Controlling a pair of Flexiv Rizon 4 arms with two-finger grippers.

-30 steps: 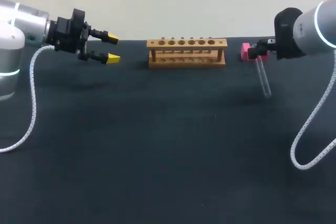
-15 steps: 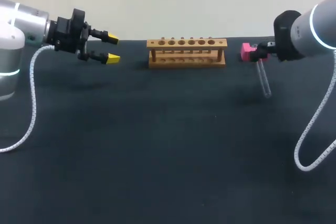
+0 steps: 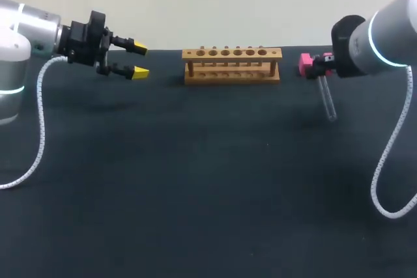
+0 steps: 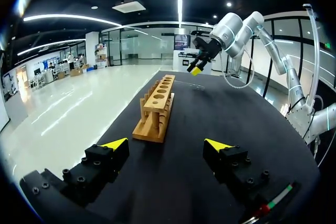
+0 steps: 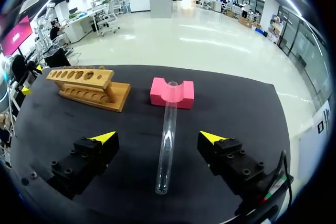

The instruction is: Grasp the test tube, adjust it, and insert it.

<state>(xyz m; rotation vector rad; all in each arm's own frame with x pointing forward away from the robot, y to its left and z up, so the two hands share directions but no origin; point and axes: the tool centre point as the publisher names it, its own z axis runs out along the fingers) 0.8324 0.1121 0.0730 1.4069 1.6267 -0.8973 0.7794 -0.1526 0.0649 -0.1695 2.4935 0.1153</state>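
My right gripper is spread wide above the dark table, one yellow tip on each side of the clear glass test tube, neither touching it. The tube lies slanted, its open mouth propped in the notch of a pink block and its rounded end down on the table nearer my wrist. The wooden rack, with its row of holes, stands beside the block, apart from the tube. My left gripper hangs spread and empty on the rack's far side. I judge this the grasping step: centre the tube between both fingers, close slowly and lightly since glass can slip or crack, and pinch nearer the mouth so the rounded end is free for a hole
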